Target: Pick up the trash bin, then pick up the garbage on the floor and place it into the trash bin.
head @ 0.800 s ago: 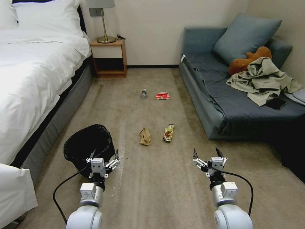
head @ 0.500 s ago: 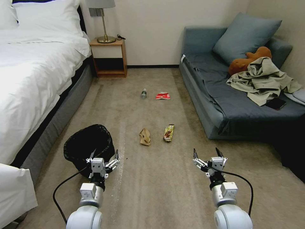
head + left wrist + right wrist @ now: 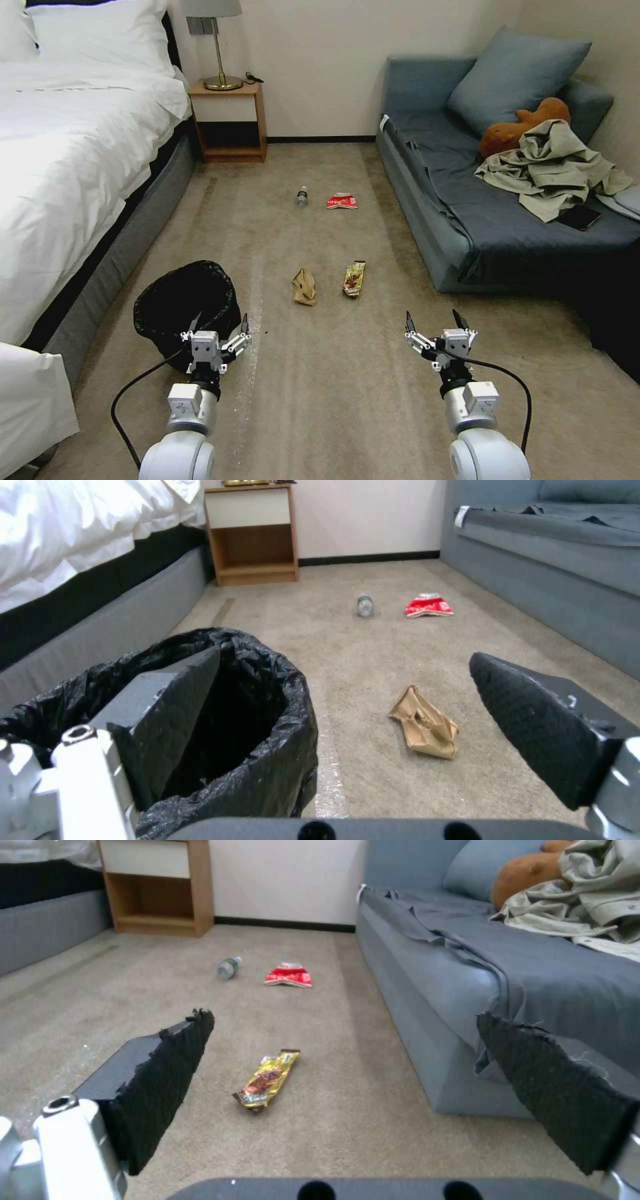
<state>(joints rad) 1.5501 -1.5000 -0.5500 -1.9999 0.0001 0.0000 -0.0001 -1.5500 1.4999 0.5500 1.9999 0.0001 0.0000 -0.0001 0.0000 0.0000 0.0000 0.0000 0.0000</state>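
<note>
Standing upright on the carpet [image 3: 320,400] beside the bed [image 3: 67,167], the trash bin [image 3: 183,310] faced mouth-up; left end effector [image 3: 219,328] gaped wide at its near rim. Right end effector [image 3: 433,321] gaped wide, empty, over bare carpet. Snack wrapper [image 3: 354,278] and paper bag [image 3: 304,287] ran lengthwise away from the robot. Bottle [image 3: 302,195] and red packet [image 3: 341,201] lay farther off; labels unreadable.

No legible text: print on the red-and-white packet [image 3: 342,201] and gold-brown snack wrapper [image 3: 267,1079] is too small to read.
</note>
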